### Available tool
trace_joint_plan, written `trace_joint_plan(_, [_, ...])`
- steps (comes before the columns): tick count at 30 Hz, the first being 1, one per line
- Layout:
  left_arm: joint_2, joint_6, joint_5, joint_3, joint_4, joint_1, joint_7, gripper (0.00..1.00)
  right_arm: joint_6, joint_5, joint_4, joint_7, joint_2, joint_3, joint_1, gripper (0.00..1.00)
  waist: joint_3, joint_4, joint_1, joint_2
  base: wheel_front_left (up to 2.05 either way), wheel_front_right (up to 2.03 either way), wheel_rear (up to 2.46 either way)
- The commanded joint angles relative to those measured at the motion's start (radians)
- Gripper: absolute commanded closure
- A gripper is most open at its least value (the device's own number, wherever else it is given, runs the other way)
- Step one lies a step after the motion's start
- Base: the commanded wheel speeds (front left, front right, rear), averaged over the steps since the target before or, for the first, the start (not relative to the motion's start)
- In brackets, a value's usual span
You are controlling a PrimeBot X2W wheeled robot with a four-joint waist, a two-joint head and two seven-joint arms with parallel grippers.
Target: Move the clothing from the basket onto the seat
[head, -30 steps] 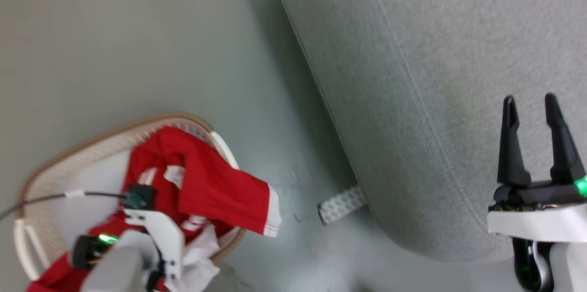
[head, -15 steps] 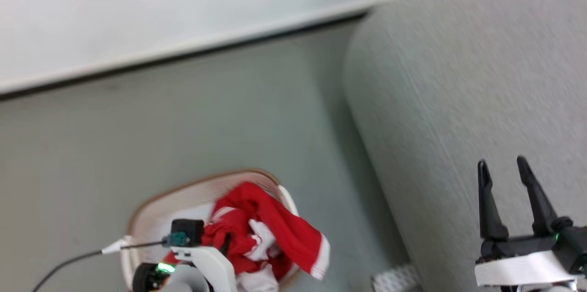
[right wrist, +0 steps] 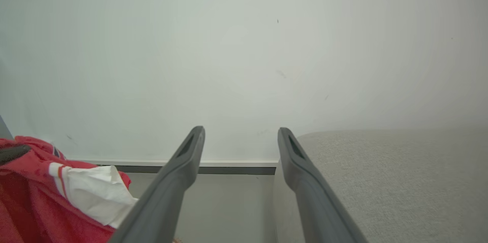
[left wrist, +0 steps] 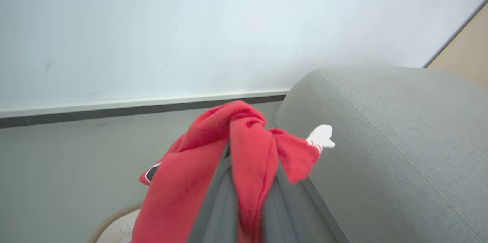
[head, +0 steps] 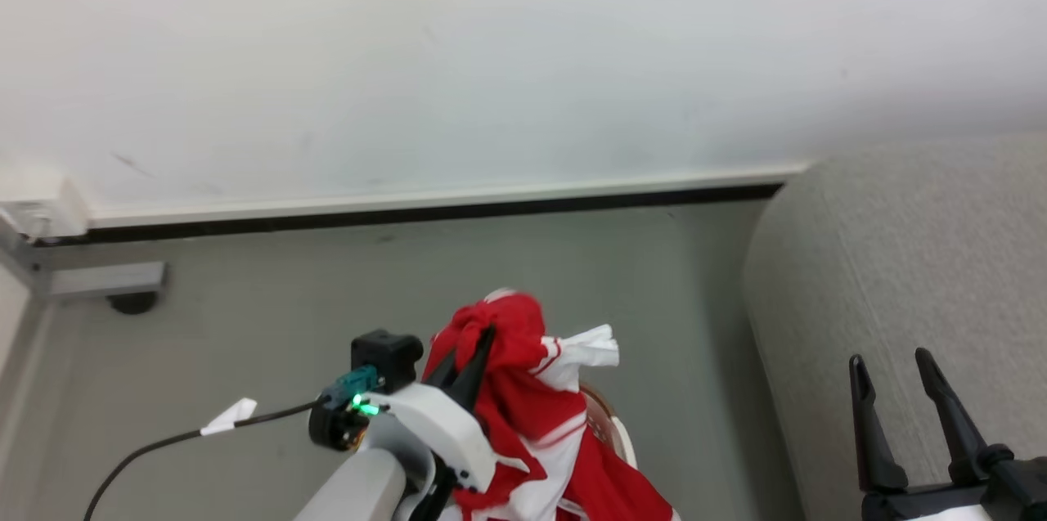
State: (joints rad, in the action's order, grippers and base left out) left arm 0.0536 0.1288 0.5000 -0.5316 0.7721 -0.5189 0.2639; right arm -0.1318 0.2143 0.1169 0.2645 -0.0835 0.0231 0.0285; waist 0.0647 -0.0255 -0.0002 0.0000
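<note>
One bundle of clothing (head: 511, 390) hangs pinched in our left end effector (head: 481, 339) above the basket (head: 607, 408), so we should carry it high rightward over the seat (head: 900, 259) before releasing, our right end effector (head: 891, 366) spread empty.

We see the clothing (head: 515, 406) red with white panels and red-and-white stripes, the seat (head: 900, 259) light grey, the basket (left wrist: 118, 230) cream with a brown rim, the wall (head: 491, 55) white, the floor (head: 327, 276) grey.
</note>
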Motion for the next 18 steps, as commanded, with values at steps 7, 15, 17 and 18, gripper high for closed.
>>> trace_joint_plan(7, [0.009, 0.003, -0.036, 0.011, -0.177, -0.013, 0.001, 1.00, 0.002, 0.014, 0.001, 0.000, -0.001, 0.025, -0.026, 0.00, -0.063, 0.088, 0.0002, 0.0000, 0.00, 0.00, 0.00])
trace_joint_plan(15, [0.007, 0.003, -0.069, 0.033, -0.298, -0.042, 0.001, 1.00, 0.002, 0.022, 0.000, 0.000, -0.004, 0.061, -0.027, 0.00, -0.071, 0.112, 0.0002, 0.0000, 0.00, 0.00, 0.00])
trace_joint_plan(17, [0.006, 0.003, -0.075, 0.033, -0.315, -0.046, 0.001, 1.00, 0.002, 0.025, -0.001, 0.000, -0.009, 0.078, -0.025, 0.00, -0.072, 0.117, 0.0002, 0.0000, 0.00, 0.00, 0.00])
trace_joint_plan(18, [0.006, 0.003, -0.076, 0.032, -0.319, -0.046, 0.001, 1.00, 0.002, 0.027, -0.001, 0.000, -0.012, 0.085, -0.023, 0.00, -0.072, 0.119, 0.0002, 0.0000, 0.00, 0.00, 0.00])
